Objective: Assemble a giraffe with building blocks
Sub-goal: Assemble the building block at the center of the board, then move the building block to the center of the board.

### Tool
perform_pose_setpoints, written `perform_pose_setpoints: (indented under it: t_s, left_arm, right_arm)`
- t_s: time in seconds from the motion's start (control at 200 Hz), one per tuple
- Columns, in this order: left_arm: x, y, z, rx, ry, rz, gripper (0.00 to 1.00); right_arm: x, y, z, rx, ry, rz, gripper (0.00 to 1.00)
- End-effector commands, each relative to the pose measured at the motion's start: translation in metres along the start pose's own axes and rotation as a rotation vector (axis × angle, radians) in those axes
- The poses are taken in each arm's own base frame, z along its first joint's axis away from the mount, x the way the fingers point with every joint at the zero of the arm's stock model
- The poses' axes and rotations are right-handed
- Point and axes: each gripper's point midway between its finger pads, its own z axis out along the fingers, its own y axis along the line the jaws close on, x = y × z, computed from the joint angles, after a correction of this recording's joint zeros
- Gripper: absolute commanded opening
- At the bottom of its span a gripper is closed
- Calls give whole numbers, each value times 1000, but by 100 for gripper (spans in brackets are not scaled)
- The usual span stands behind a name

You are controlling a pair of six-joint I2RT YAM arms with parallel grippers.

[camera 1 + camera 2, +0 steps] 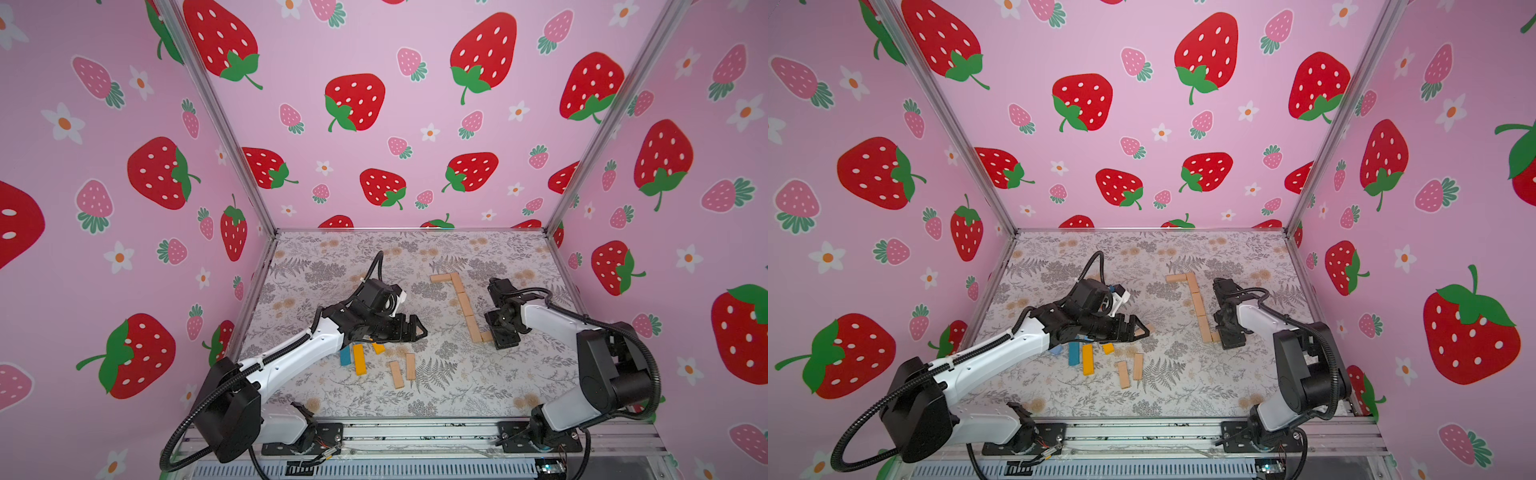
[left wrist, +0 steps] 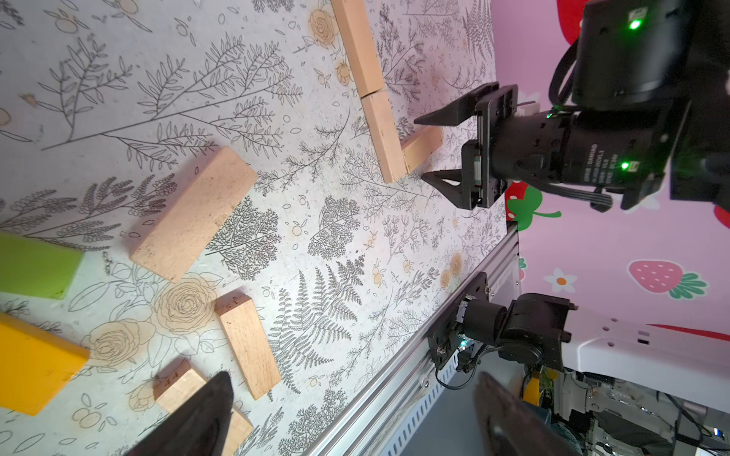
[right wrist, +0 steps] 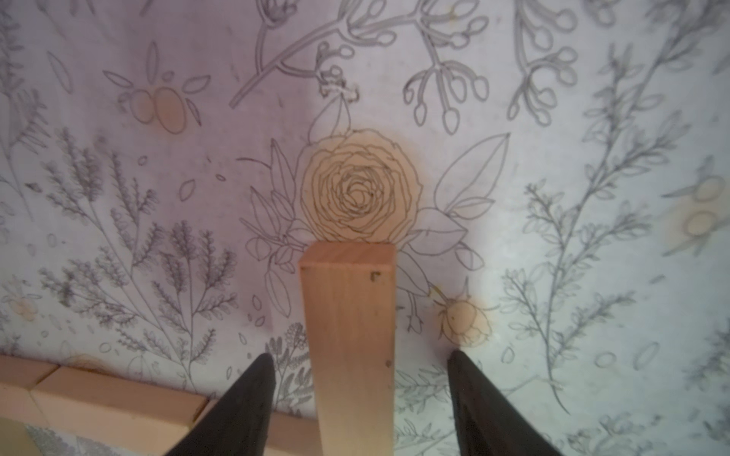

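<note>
Building blocks: tan row [image 1: 463,305] laid in a bent line on the flowered table [image 1: 519,374]. A short tan block [image 3: 349,335] lies at its near end between the spread, non-touching fingers of the right gripper [image 3: 359,354]. The left gripper [image 2: 353,375] gapes wide, holding nothing, near loose blue block [image 1: 345,356], yellow block [image 1: 359,359], green block [image 2: 35,266] and a stamped tan block [image 2: 181,391], marked what looks like "44". Motor label [image 2: 592,158] reads DAMIAO.

I get bright, even light in both top views, with only soft shadows on the grey floral-printed table sheet [image 1: 457,395]. My left wrist view is crisp; the right one is dimmer, hazy and purple-shaded on one side. Black fingertips [image 3: 237,406] blur near both wrist lenses.
</note>
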Motion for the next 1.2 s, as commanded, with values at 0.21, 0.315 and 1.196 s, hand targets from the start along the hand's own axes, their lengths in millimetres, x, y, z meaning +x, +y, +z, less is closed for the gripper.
perform_pose_setpoints:
  t_s: [0.21, 0.315, 1.196]
  left_arm:
    - [-14, 50, 7, -256, 55, 71, 97]
    - [-22, 66, 22, -336, 114, 118, 95]
    - [-16, 104, 105, -583, 370, 409, 56]
  right_arm:
    - [-4, -14, -53, -68, -35, -254, 75]
    - [-8, -17, -67, -111, -56, -342, 75]
    - [-16, -35, -90, -305, -99, -528, 74]
